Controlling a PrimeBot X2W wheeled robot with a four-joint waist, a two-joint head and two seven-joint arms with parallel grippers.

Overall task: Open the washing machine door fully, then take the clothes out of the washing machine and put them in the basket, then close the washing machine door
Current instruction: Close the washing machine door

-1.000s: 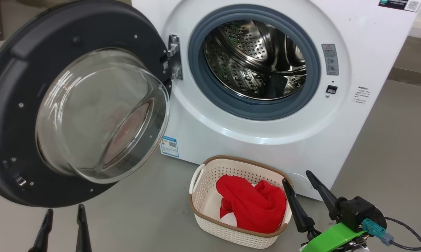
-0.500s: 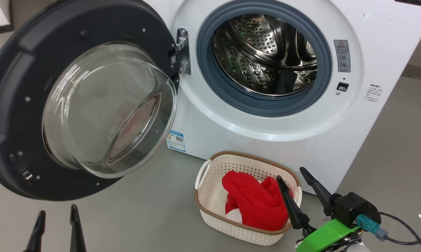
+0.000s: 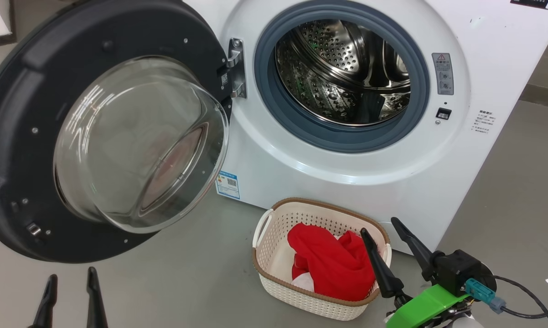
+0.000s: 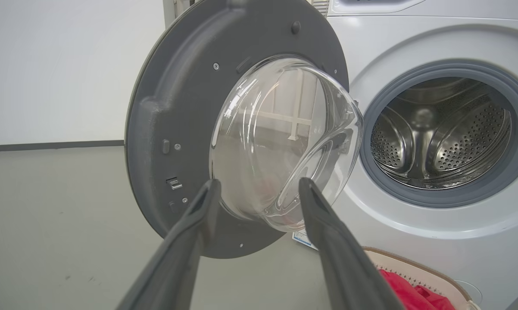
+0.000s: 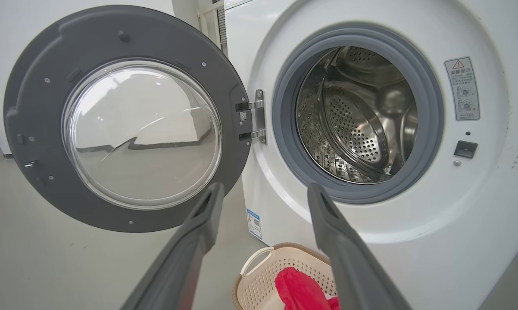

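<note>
With the washing machine door (image 3: 23,114) swung open, the clothes (image 3: 333,269) are seen in the basket (image 3: 274,237) before the washing machine (image 3: 301,182). The right jaws are spread wide and empty just beside the basket's right end. The left jaws, likewise spread and empty, are held well apart from it, below the door.

A bare laundry corner: white washing machine (image 3: 347,182) on a grey floor (image 3: 187,282), plain white wall (image 4: 69,64) behind

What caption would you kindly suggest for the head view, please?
Door open, drum empty, clothes in the basket before the washer.
</note>
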